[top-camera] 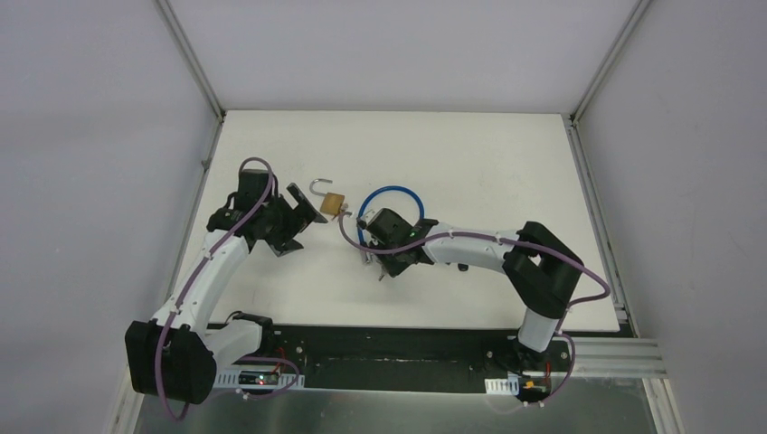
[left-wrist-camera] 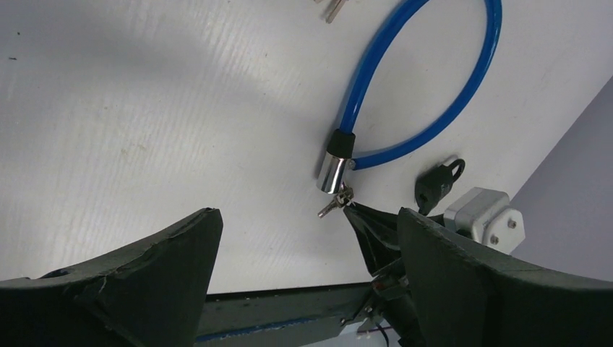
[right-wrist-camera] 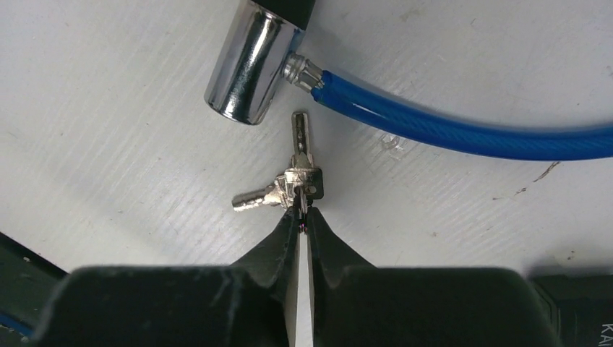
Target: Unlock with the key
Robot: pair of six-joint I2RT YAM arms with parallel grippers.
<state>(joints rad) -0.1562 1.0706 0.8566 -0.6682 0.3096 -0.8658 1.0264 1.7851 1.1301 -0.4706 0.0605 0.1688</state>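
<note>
keys (right-wrist-camera: pixel 289 186) | pinched at tips of right end effector (right-wrist-camera: pixel 302 217) | beside lock barrel (right-wrist-camera: pixel 249 61)

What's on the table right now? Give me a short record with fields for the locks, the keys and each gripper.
cable lock: blue cable looped on the table, chrome barrel lying flat
keys: small bunch, one tip near the barrel, not inserted
right gripper: shut on the keys
left gripper: open, holding nothing
brass padlock: on the table left of the cable loop, shackle looks open
</note>
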